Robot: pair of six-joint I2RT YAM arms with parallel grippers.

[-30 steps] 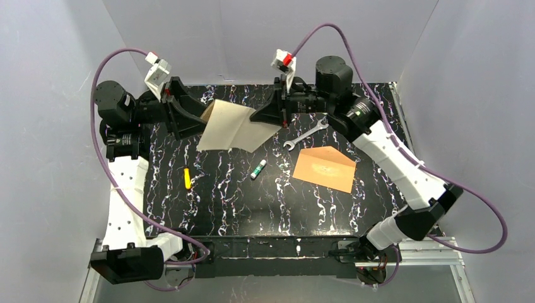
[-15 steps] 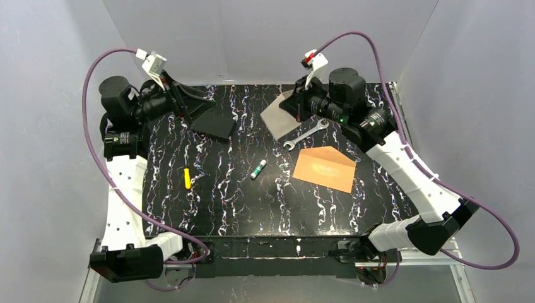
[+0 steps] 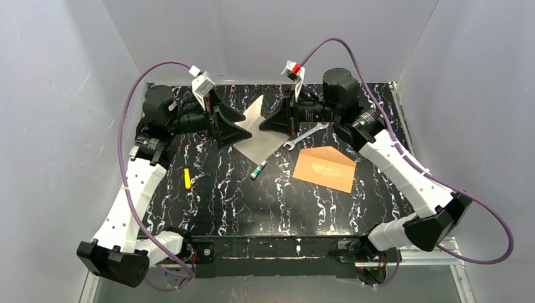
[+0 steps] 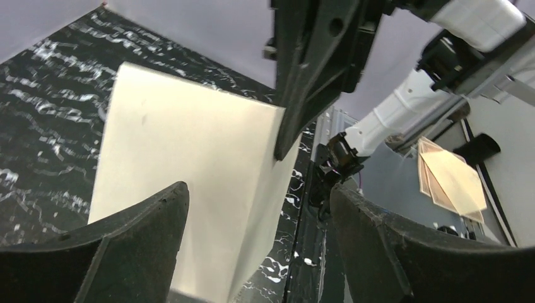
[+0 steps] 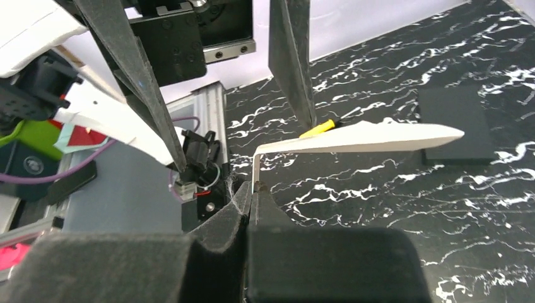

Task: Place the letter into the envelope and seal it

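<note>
The letter is a cream sheet held in the air over the far middle of the table, sloping down toward the front. My right gripper is shut on its right edge; the right wrist view shows the pads pinching the sheet. My left gripper is open at the sheet's left side. In the left wrist view its wide-apart fingers straddle the letter without closing on it. The orange-brown envelope lies flat at the right, apart from both grippers.
A silver wrench lies between the letter and the envelope. A green marker and a yellow screwdriver lie nearer the front. A flat black rectangle lies under the left gripper's side. Grey walls enclose three sides.
The left arm swung in from the far left and its open jaws now flank the letter. The right gripper carried the letter left and lower, toward the table's middle.
</note>
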